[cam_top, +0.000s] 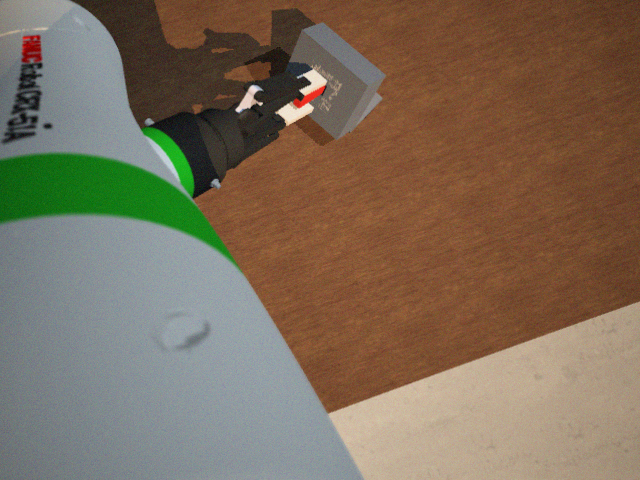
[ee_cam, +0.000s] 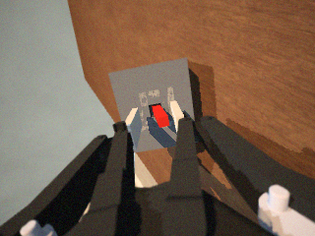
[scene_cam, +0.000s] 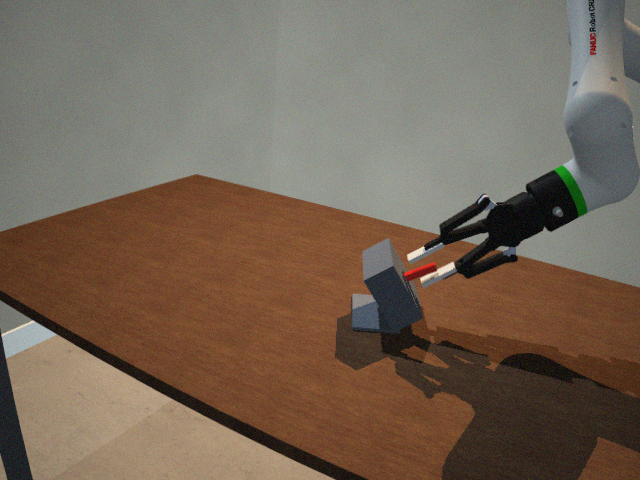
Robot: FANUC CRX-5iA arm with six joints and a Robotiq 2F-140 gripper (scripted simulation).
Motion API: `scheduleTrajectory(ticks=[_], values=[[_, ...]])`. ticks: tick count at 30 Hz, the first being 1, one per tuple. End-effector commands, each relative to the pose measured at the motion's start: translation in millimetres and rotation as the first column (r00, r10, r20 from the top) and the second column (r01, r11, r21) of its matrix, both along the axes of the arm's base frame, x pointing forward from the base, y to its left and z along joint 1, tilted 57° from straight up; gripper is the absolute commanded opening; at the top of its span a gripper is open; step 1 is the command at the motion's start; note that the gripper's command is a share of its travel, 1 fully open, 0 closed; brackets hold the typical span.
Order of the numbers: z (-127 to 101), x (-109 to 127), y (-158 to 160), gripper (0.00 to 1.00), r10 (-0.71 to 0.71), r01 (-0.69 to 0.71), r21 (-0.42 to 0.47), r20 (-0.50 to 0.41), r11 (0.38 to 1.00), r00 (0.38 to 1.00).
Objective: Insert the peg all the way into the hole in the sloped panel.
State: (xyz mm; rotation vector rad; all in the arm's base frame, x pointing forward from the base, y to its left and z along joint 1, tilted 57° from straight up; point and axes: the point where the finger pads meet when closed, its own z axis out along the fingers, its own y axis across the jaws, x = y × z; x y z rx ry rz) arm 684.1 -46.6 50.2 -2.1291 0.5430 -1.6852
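The grey sloped panel (cam_top: pixel 347 72) (scene_cam: pixel 388 295) (ee_cam: pixel 148 81) stands on the brown table. The red peg (cam_top: pixel 308 96) (scene_cam: pixel 419 271) (ee_cam: pixel 159 116) sticks out of the hole in the panel's face, with its front end inside and its rear part showing. My gripper (cam_top: pixel 314 94) (scene_cam: pixel 431 264) (ee_cam: pixel 156 114) is open right at the panel. Its two white fingertips stand apart on either side of the peg's rear end. In the exterior view there is a gap to the upper finger, and the lower finger lies close beside the peg.
The panel rests on a small grey base (scene_cam: pixel 364 314). The wooden table (cam_top: pixel 413 232) (scene_cam: pixel 206 258) reaches its front edge above a beige floor (cam_top: pixel 516 413). My arm's white body (cam_top: pixel 103 310) fills the left of the top view.
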Motion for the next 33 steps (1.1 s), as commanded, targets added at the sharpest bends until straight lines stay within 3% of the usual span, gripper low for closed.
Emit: scheduleTrajectory(ticks=[1, 13, 33], values=[[0, 0, 0, 0.32, 0.0, 0.0, 0.0, 0.0, 1.0, 1.0], [1, -3, 0, 0.5, 0.0, 0.0, 0.0, 0.0, 1.0, 1.0], [14, -60, -2, 0.82, 0.0, 0.0, 0.001, 0.0, 1.0, 1.0]])
